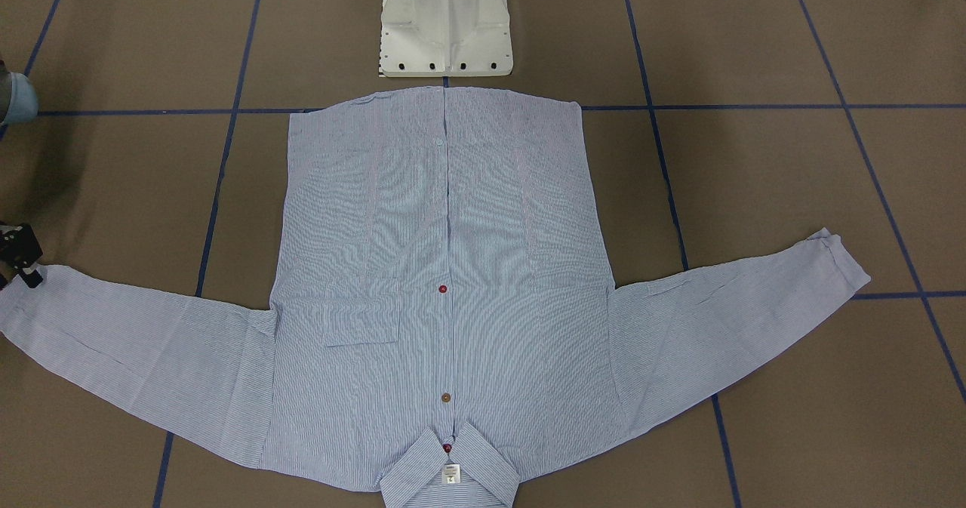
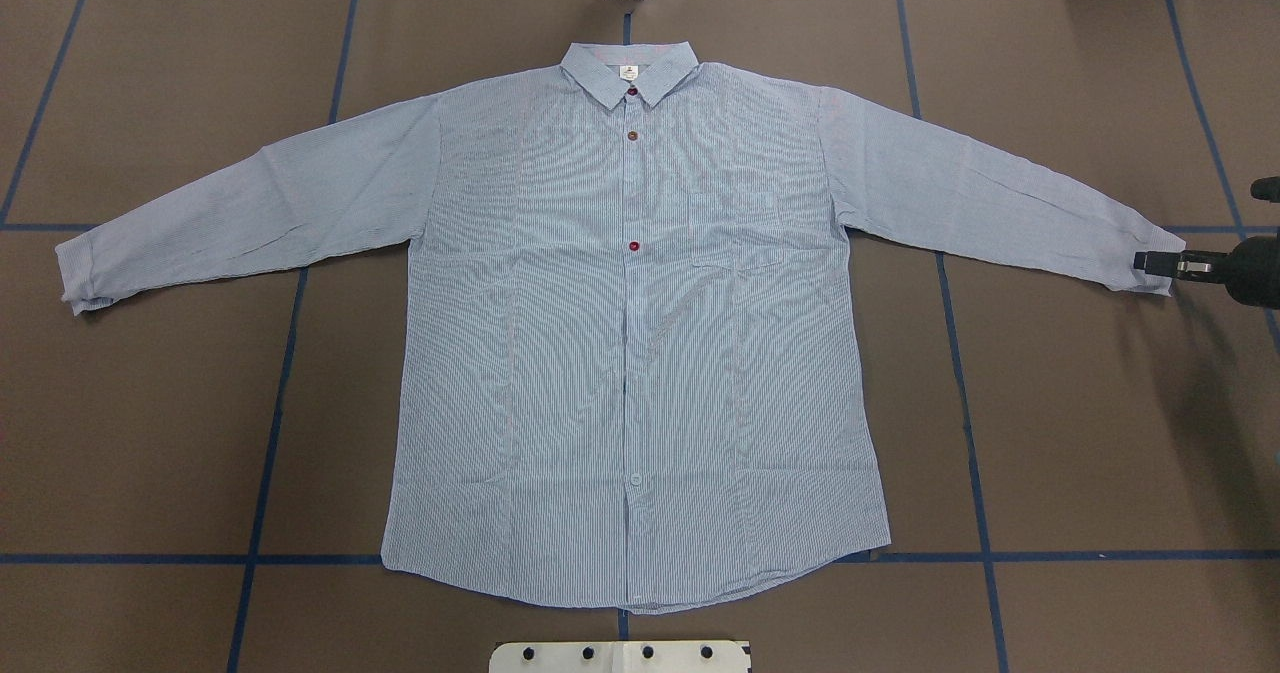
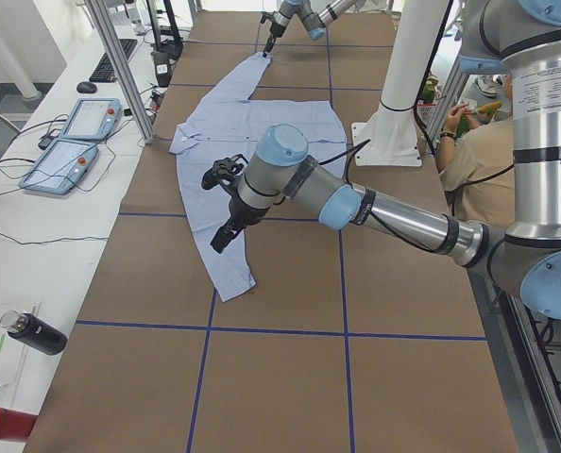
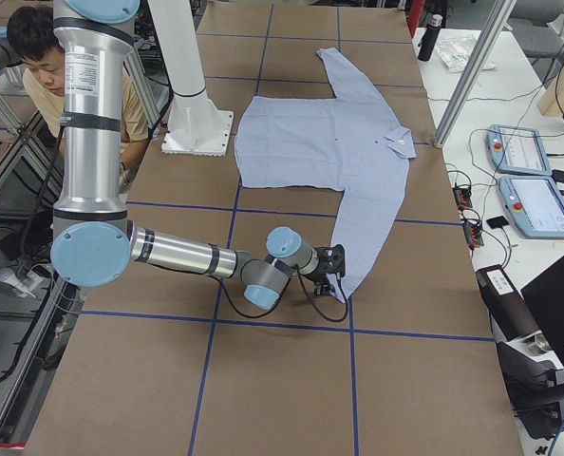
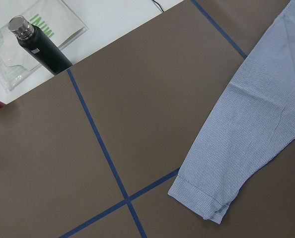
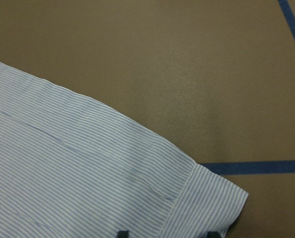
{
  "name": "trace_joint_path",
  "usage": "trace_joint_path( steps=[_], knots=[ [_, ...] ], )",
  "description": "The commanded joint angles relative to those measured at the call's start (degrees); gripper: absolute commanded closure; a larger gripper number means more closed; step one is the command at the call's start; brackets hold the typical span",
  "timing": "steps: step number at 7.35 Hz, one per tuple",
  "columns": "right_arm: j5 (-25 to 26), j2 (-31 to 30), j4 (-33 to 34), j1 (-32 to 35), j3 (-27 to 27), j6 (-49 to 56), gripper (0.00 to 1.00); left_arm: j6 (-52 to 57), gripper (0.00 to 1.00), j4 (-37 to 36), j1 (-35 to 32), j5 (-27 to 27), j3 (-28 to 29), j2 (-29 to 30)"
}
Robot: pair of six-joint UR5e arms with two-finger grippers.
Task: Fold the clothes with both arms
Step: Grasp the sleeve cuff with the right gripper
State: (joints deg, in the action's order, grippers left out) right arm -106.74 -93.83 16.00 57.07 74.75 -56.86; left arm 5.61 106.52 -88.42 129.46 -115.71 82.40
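Blue shirt lies flat in the middle of the table, collar toward the far edge, sleeves toward both ends. My right end effector stands wide at the cuff by the right end; of the left end effector I cannot tell the state. If the right one closes on only the cuff's edge, the cloth may slip, or the pull may drag the shirt crooked.

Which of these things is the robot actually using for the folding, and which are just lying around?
Part of the job:
- shirt
- left gripper
- right gripper, open at the cuff

Just lying about:
- black bottle
- tablets
- keyboard
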Motion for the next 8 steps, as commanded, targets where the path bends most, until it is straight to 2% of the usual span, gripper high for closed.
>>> trace_joint_path(
  steps=[1, 2, 4, 5, 6, 7, 8],
  knots=[
    [0.48, 0.05, 0.17, -0.20, 0.04, 0.00, 0.83, 0.11, 0.00, 0.01, 0.00, 0.00, -0.04, 0.04],
    [0.48, 0.05, 0.26, -0.20, 0.04, 0.00, 1.00, 0.11, 0.00, 0.01, 0.00, 0.00, -0.04, 0.04],
    [-0.30, -0.04, 0.34, -0.03, 1.26, 0.17, 1.00, 0.11, 0.00, 0.01, 0.00, 0.00, -0.04, 0.04],
    [-0.83, 0.05, 2.35, 0.06, 5.19, 0.09, 1.00, 0.11, 0.00, 0.01, 0.00, 0.00, -0.13, 0.04],
    [-1.70, 0.13, 10.46, 0.15, 12.62, 0.09, 1.00, 0.11, 0.00, 0.01, 0.00, 0.00, -0.21, 0.04],
    [-1.19, 1.27, 22.46, 0.06, 21.57, 0.00, 1.00, 0.02, 0.00, 0.01, 0.00, 0.09, -0.21, 0.04],
    [-0.93, 5.54, 31.63, -0.11, 26.19, -0.96, 1.00, 0.11, 0.00, 0.01, 0.00, 0.00, -0.21, 0.04]
  ],
)
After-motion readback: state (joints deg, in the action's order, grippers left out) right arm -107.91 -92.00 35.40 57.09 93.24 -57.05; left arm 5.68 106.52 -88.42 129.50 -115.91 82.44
